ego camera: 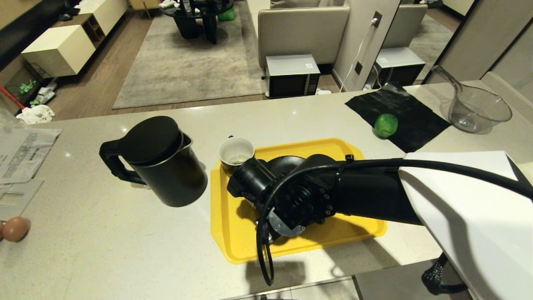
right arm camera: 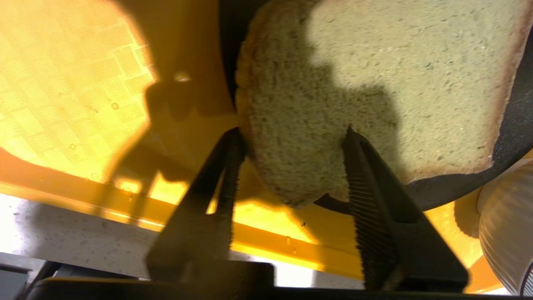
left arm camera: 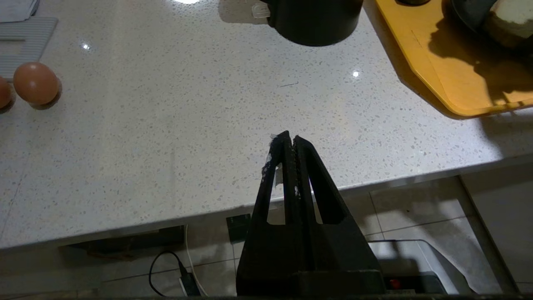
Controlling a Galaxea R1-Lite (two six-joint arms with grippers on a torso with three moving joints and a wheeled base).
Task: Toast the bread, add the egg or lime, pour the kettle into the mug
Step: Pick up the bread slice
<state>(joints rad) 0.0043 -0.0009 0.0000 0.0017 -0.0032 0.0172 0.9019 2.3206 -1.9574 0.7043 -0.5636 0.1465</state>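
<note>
1. The right gripper [right arm camera: 291,137] is low over the yellow tray [ego camera: 233,233], its two fingers [right arm camera: 366,200] set astride a corner of the bread [right arm camera: 374,83]: one finger at the crust edge, the other lying over the slice's face. The jaws stand part-way apart; whether they already pinch the slice cannot be told.
2. The bread lies just ahead of those fingertips on a dark round plate [right arm camera: 512,137] in the tray (in the head view the arm hides the slice almost wholly).
3. The mug [ego camera: 236,154] stands just beyond the right gripper at the tray's far-left corner, with the kettle [ego camera: 162,162] further off to its left on the counter [ego camera: 104,250], lid on, handle turned away from the tray.
4. The lime [ego camera: 386,125] rests well apart from the right gripper, on a black cloth [ego camera: 416,121] near a clear measuring jug [ego camera: 476,108].
5. The left gripper [left arm camera: 290,139] hangs over the counter's near edge, fingers pressed together on nothing; a brown egg [left arm camera: 36,82] lies well off to its side.
</note>
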